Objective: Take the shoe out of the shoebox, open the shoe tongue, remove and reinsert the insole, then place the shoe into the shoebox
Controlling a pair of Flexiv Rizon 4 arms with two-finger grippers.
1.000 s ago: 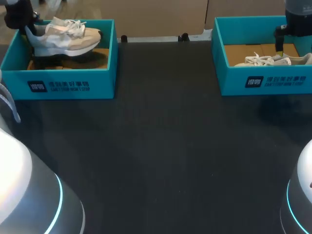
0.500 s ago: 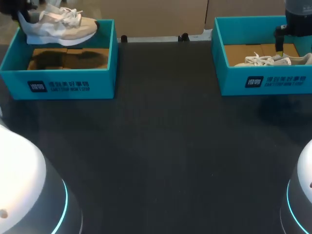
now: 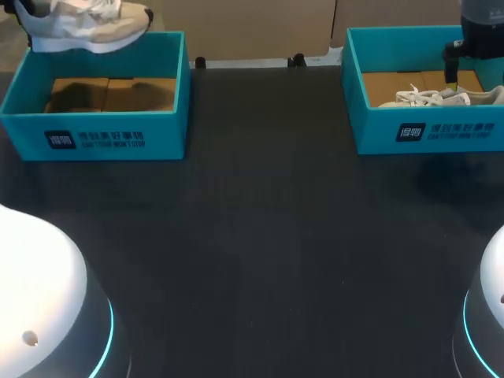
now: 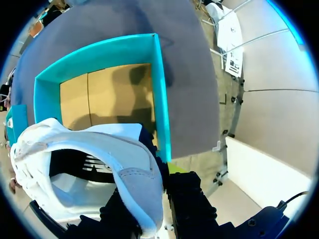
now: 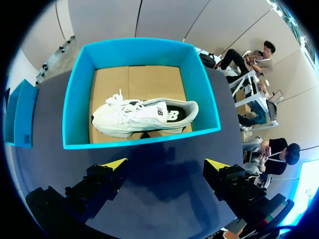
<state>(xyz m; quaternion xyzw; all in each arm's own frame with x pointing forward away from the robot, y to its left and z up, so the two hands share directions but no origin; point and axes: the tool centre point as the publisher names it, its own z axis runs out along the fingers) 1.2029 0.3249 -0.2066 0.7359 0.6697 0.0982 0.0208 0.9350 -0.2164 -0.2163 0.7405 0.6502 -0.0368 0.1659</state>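
A white and beige shoe [image 3: 87, 24] hangs in the air above the left teal shoebox [image 3: 102, 134], whose cardboard floor is bare. In the left wrist view my left gripper [image 4: 154, 199] is shut on the heel collar of this shoe [image 4: 89, 149], with the box [image 4: 160, 99] below it. A second white shoe [image 5: 144, 117] sits upright in the right teal shoebox [image 5: 75, 99]. My right gripper [image 5: 165, 164] hovers above that box's near wall, open and holding nothing. In the head view the right arm [image 3: 465, 47] stands over the right shoebox [image 3: 425, 130].
The dark table surface [image 3: 268, 236] stretches between the two boxes and toward the front. Both robot bases fill the lower corners, the left one [image 3: 39, 315] and the right one [image 3: 488, 315].
My left gripper has lifted the shoe up out of the left box, until it is above the box's back wall. The right arm and its shoe have not moved.
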